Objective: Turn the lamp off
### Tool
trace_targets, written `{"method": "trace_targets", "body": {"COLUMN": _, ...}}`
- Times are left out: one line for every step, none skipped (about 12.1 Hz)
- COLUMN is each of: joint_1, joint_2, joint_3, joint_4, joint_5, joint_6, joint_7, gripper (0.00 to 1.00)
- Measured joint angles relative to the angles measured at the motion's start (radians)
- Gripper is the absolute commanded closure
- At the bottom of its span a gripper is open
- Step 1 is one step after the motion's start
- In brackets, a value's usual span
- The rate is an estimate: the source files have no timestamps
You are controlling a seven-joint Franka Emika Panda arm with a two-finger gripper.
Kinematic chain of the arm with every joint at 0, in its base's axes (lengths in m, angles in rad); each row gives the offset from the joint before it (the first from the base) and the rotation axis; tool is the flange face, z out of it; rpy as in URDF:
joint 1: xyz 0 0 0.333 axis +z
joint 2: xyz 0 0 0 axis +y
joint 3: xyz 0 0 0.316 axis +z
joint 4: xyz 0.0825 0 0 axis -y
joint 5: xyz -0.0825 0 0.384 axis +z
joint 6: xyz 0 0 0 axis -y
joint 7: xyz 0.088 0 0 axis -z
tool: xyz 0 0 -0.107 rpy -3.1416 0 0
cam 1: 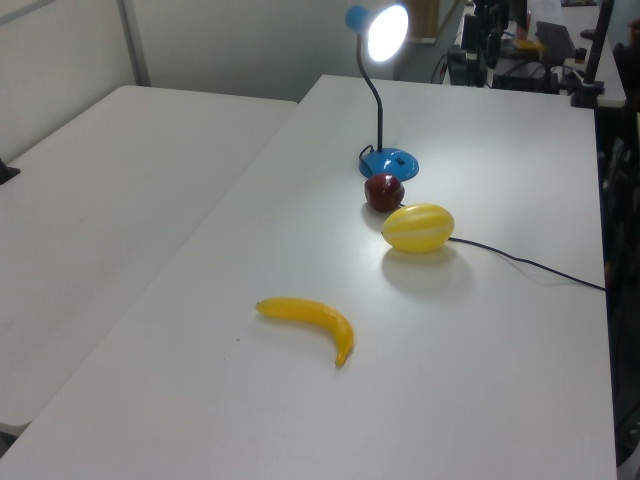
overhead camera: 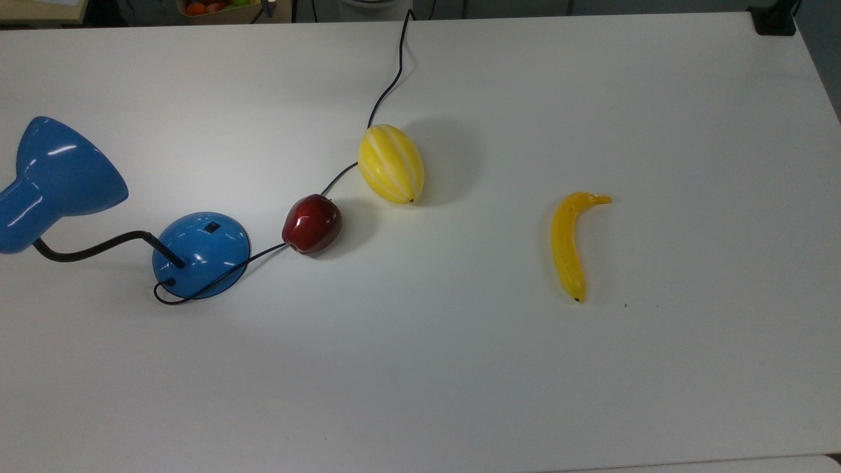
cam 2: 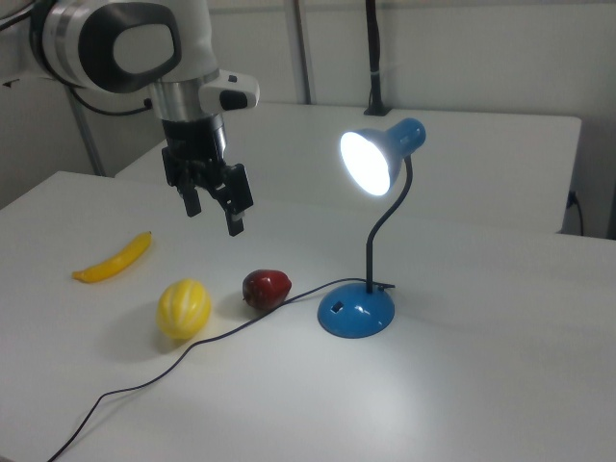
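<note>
The lamp [cam 2: 356,310] is a glossy blue desk lamp standing on the white table, and its cone shade [cam 2: 373,159] glows brightly. Its round domed base [overhead camera: 200,253] carries a small black switch [overhead camera: 211,227], which faces the camera in the right view [cam 2: 337,309]. In the left view the lamp [cam 1: 390,163] stands at the far end of the table. My gripper [cam 2: 214,214] hangs open in the air with nothing between its fingers. It is up and to the right view's left of the lamp, above the fruit.
A red apple [overhead camera: 312,223] lies next to the lamp base and a yellow striped melon [overhead camera: 391,164] just beyond it. The black cord [overhead camera: 387,85] runs past both to the table's edge. A banana [overhead camera: 569,243] lies apart on the top view's right.
</note>
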State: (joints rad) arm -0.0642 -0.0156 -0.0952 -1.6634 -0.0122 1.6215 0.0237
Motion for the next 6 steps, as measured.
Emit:
{"method": "trace_targets", "body": {"joint_1": 0.000, "joint_2": 0.007, "joint_3": 0.000, "joint_4": 0.002, "joint_5": 0.000, "joint_6": 0.000, "joint_7": 0.000, "gripper": 0.00}}
{"method": "trace_targets", "body": {"joint_1": -0.002, "joint_2": 0.007, "joint_3": 0.000, "joint_4": 0.002, "joint_5": 0.000, "joint_6": 0.000, "joint_7": 0.000, "gripper": 0.00}}
{"method": "trace_targets", "body": {"joint_1": -0.006, "joint_2": 0.007, "joint_3": 0.000, "joint_4": 0.002, "joint_5": 0.000, "joint_6": 0.000, "joint_7": 0.000, "gripper": 0.00}}
{"method": "trace_targets", "body": {"joint_1": -0.013, "joint_2": 0.007, "joint_3": 0.000, "joint_4": 0.002, "joint_5": 0.000, "joint_6": 0.000, "joint_7": 0.000, "gripper": 0.00}}
{"method": "trace_targets", "body": {"joint_1": -0.017, "joint_2": 0.007, "joint_3": 0.000, "joint_4": 0.002, "joint_5": 0.011, "joint_6": 0.000, "joint_7": 0.000, "gripper": 0.00}}
{"method": "trace_targets", "body": {"joint_1": -0.019, "joint_2": 0.007, "joint_3": 0.000, "joint_4": 0.002, "joint_5": 0.038, "joint_6": 0.000, "joint_7": 0.000, "gripper": 0.00}}
